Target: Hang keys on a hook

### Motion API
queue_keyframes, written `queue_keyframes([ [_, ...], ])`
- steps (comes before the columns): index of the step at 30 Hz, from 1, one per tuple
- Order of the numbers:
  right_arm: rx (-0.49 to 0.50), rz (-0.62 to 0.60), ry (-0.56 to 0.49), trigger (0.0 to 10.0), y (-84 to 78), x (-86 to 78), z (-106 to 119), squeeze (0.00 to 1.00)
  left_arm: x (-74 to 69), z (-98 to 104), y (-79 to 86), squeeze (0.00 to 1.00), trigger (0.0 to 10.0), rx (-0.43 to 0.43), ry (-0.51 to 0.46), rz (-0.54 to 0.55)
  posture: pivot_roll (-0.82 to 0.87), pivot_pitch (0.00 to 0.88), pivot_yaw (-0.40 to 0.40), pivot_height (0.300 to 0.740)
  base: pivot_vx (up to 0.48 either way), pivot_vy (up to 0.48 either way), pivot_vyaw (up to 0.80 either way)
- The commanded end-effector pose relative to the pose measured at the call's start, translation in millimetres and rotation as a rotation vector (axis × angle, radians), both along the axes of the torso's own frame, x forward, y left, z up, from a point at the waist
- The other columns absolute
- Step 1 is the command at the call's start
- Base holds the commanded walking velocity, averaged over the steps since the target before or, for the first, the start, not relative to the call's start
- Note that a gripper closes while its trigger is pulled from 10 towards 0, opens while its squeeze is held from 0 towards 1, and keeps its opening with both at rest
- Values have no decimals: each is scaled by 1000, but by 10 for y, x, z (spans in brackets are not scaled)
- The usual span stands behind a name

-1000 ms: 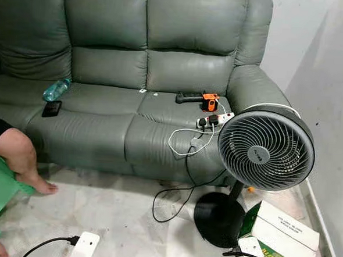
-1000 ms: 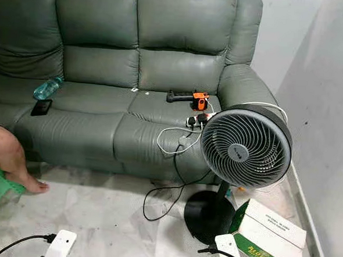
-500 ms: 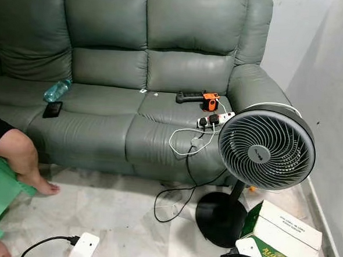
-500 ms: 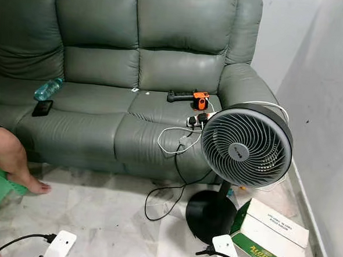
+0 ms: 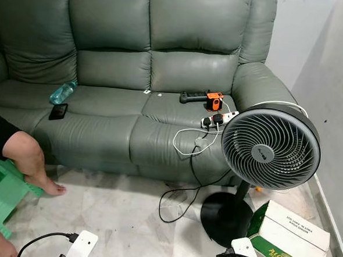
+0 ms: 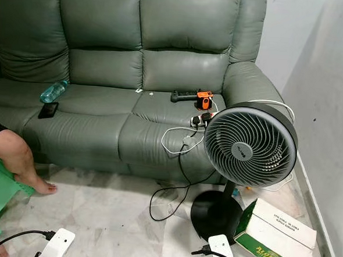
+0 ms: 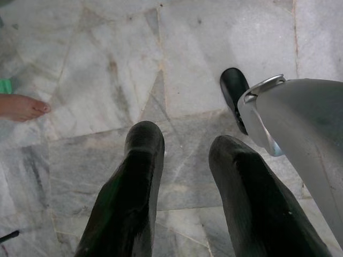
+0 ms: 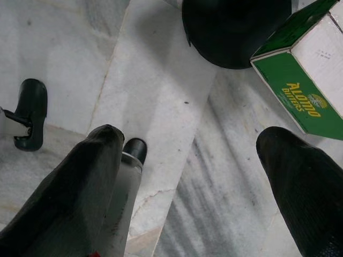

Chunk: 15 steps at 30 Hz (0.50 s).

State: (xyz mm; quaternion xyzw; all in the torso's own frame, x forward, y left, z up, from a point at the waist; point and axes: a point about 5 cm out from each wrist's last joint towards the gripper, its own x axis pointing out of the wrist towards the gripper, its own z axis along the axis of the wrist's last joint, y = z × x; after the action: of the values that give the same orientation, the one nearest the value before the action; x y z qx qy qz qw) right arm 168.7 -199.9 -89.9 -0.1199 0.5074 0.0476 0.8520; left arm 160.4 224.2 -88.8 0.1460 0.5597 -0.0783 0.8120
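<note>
A: Heads-up before I drive on. Where are the keys?

B: Can't find them. No keys and no hook that I can make out, so I can't tell where they lie, which way they point, or how their long axis runs. I'm facing a green sofa (image 5: 132,103) with a bottle (image 5: 62,92), a phone (image 5: 58,111), an orange tool (image 5: 211,100) and a power strip (image 5: 219,117) on the seat.

A: Grippers?

B: Both arms hang low over the marble floor (image 7: 107,80). Left gripper (image 7: 185,176): fingers apart, nothing between them. Right gripper (image 8: 195,176): fingers wide apart, also holding nothing.

A: Risks from here?

B: Mostly floor clutter, my judgement. The fan (image 5: 270,148) stands just ahead on the right, its black base (image 8: 236,27) near the right gripper, with the box (image 8: 305,69) just beside it. A swing or a step that way could knock the fan over. A black cable (image 5: 182,193) loops across the floor, easy to snag a foot. A person's leg (image 5: 27,160) and a green stool (image 5: 2,188) sit on the left, so turning that way risks contact.

A: Stage?

B: Empty grippers fit keys either not in hand or already hung. Can't tell which.
</note>
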Motion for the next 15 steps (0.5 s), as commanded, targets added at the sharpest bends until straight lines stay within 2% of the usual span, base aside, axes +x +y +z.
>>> queue_keyframes([
  [1, -4, 0, 1, 10000, 7, 13, 4, 0, -6, 13, 66, 0, 10000, 14, 3, -3, -30, 0, 73, 740, 0, 0, 0],
  [15, -18, 38, 11, 10000, -32, 6, 7, 0, -17, 0, 32, 0, 10000, 13, 4, 0, -29, 0, 60, 740, 0, 0, 0],
])
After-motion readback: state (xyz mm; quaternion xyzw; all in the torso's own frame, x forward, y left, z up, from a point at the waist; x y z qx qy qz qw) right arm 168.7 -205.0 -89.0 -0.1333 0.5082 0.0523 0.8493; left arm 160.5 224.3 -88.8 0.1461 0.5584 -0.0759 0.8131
